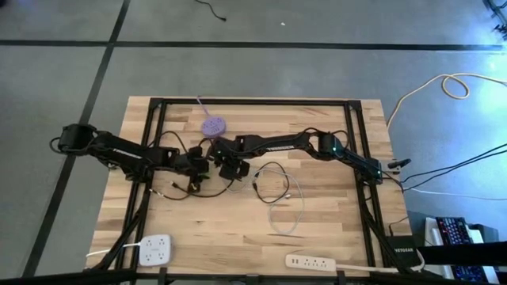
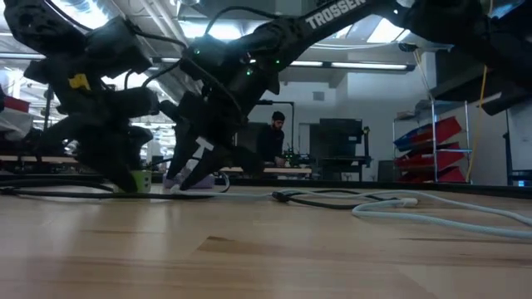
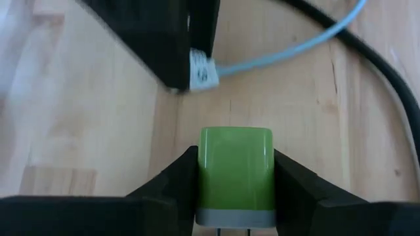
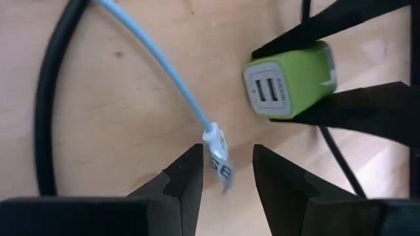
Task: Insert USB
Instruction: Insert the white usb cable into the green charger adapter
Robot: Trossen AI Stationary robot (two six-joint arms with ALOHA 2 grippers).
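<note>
The right gripper [image 4: 226,172] is open around the USB plug [image 4: 218,157] — its pale-blue cable trails behind. Just ahead, near the table's [image 1: 238,237] middle, the left gripper [image 3: 235,172] clamps the green charger [image 4: 289,78], whose ports face the plug slightly off-axis.

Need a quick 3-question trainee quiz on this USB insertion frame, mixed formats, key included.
1. True or false: the left hand grips the green two-port USB charger block.
2. What does the right hand hold? A) the white USB plug on the light blue cable B) a black cable C) nothing
3. Fill in: the plug is ____ inserted in the charger.

Key:
1. True; its fingers clamp both sides.
2. C; the white USB plug sits between its still-open fingers, light blue cable trailing off.
3. Not yet; a gap of wooden table separates them.
</note>
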